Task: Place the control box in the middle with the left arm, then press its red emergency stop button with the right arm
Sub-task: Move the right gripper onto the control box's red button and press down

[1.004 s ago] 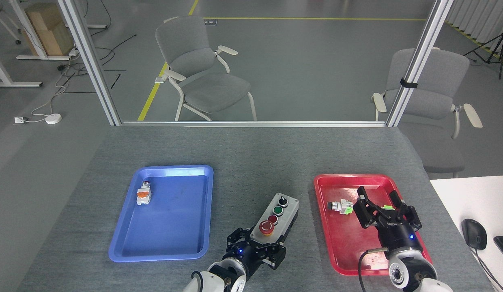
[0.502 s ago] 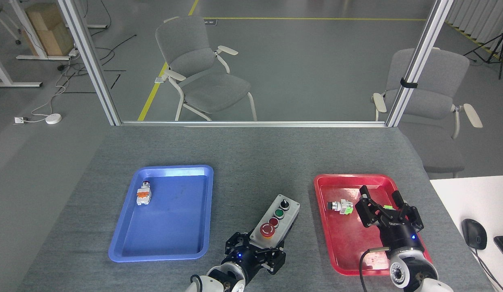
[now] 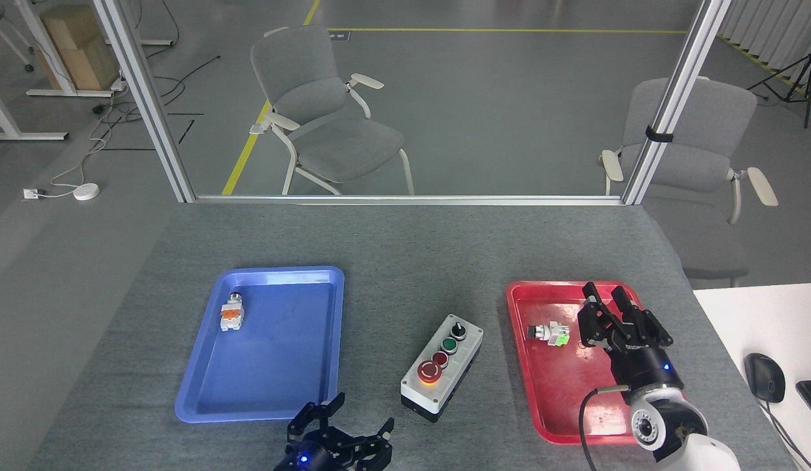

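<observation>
The control box [image 3: 443, 367] lies on the grey tabletop between the two trays, free of both grippers, set at a slant with its knob end farther away. Its red emergency stop button [image 3: 430, 371] sits at the near end of the box. My left gripper [image 3: 343, 425] is at the bottom edge, near-left of the box, open with fingers spread and nothing in it. My right gripper [image 3: 616, 306] hovers over the red tray, to the right of the box, fingers drawn close together and empty.
A blue tray [image 3: 203, 392] on the left holds a small orange-bodied push-button [image 3: 231, 314]. The red tray [image 3: 518, 307] on the right holds a green-bodied switch [image 3: 549, 333]. A metal frame and chairs stand beyond the far edge. A white desk with a mouse is at right.
My left gripper let go of the control box and drew back toward me and to the left; the box now rests on the table. My right gripper's fingers have closed in and lifted slightly.
</observation>
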Robot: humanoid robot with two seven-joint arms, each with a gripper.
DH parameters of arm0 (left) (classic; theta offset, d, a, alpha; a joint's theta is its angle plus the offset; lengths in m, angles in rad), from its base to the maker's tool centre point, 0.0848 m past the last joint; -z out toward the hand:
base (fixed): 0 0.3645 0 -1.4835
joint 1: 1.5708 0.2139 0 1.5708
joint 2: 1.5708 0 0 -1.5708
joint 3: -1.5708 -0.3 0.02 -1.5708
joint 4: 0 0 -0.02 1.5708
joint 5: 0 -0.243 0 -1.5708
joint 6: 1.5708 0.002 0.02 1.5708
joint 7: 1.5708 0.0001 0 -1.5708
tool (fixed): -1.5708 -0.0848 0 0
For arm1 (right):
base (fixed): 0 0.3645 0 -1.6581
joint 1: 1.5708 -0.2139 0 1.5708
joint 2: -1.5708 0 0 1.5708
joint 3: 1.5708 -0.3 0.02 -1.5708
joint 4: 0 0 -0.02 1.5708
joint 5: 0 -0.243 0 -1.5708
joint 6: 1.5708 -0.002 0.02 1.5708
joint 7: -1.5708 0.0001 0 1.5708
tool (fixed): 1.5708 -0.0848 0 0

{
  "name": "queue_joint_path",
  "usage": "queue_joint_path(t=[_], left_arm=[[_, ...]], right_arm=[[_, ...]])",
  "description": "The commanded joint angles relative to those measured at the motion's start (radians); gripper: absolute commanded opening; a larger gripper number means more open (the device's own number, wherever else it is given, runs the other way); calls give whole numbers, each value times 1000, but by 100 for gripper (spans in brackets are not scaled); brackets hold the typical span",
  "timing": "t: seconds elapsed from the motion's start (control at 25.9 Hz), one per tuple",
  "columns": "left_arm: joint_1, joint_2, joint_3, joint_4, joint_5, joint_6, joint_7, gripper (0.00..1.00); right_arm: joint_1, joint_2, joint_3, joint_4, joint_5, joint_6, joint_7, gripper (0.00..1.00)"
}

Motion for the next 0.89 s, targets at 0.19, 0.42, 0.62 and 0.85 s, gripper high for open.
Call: queue_joint_path(t=[0.19, 0.42, 0.62, 0.85], left_arm=[[57, 49, 381, -76, 5, -86, 17, 99], [-55, 41, 548, 7, 68, -86, 19, 99], [-111, 43, 586, 26, 149, -84, 19, 99], [-146, 45, 606, 31, 152, -78, 37, 99]], right_arm=[[-36, 88, 87, 42, 0, -181, 122, 0], [-63, 117, 233, 62, 1, -174, 197, 0], [-75, 134, 340, 157, 11, -182, 211, 0], [-77, 140, 369, 249, 12, -179, 212, 0]])
